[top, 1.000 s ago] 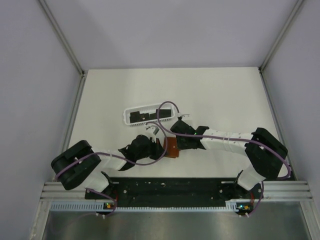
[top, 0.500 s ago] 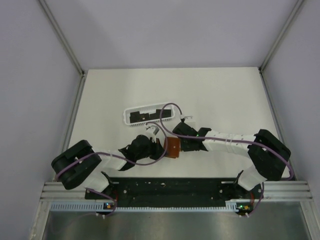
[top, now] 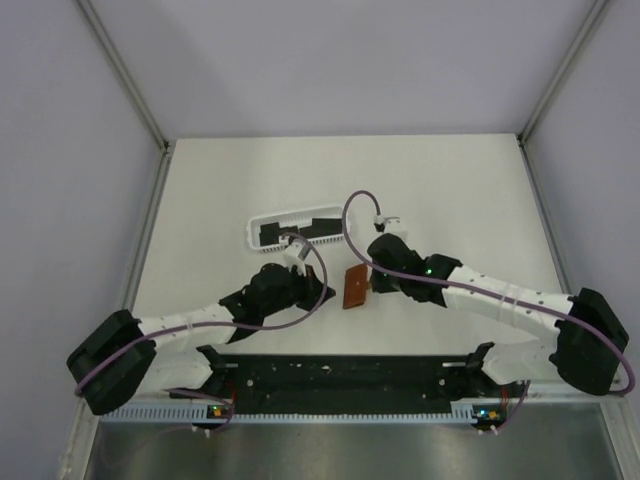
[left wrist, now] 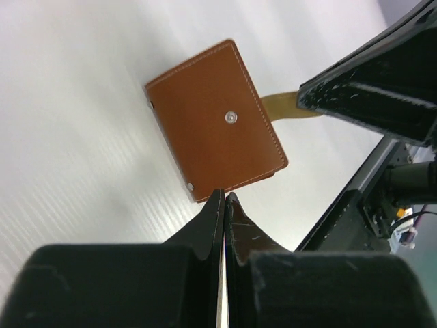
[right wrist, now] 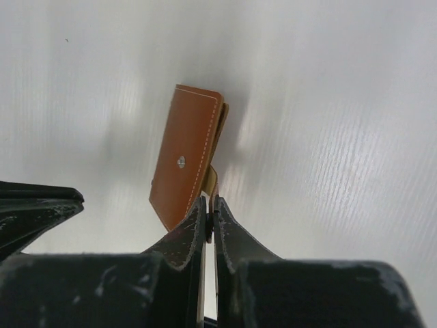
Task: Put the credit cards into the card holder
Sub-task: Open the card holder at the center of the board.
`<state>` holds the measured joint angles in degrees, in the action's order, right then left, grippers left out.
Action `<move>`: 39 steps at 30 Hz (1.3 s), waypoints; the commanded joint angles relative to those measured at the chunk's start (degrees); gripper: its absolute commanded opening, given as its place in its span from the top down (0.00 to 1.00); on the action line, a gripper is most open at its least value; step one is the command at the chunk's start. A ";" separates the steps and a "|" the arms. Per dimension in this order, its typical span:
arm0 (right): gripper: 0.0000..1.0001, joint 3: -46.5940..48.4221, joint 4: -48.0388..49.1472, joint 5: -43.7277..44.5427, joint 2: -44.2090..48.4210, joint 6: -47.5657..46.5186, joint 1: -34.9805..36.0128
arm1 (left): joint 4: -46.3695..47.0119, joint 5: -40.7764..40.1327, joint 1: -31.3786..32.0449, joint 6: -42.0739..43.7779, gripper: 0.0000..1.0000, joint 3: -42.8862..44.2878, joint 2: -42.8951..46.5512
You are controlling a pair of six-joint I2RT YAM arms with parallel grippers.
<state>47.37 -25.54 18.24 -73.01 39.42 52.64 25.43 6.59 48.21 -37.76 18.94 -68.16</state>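
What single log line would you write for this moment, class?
right fingers: shut on clasp tab of closed card holder | left fingers: shut, near its corner | credit cards: in white basket

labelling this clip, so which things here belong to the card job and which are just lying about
Job: card holder, its tab pinched in the right gripper; black credit cards.
Lying about: white slotted basket, holding those cards; table.

overhead from behind, wrist views close, sharing card holder (left wrist: 205, 130)
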 commanded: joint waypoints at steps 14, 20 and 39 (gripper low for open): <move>1.00 6.59 -0.13 -8.57 3.14 -4.88 -1.40 | -7.24 -5.10 0.05 1.46 1.00 1.80 8.40; 1.00 5.80 -0.04 -8.66 2.96 -4.61 -1.58 | -7.33 -5.71 0.05 1.72 1.00 2.33 8.66; 1.00 1.76 1.90 -8.66 5.60 -2.86 -3.16 | 1.02 3.16 0.05 3.57 1.00 12.09 -4.34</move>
<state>50.59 -25.78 9.69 -69.58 35.24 50.43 21.02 6.26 48.21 -34.35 29.43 -68.58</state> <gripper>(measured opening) 0.018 0.013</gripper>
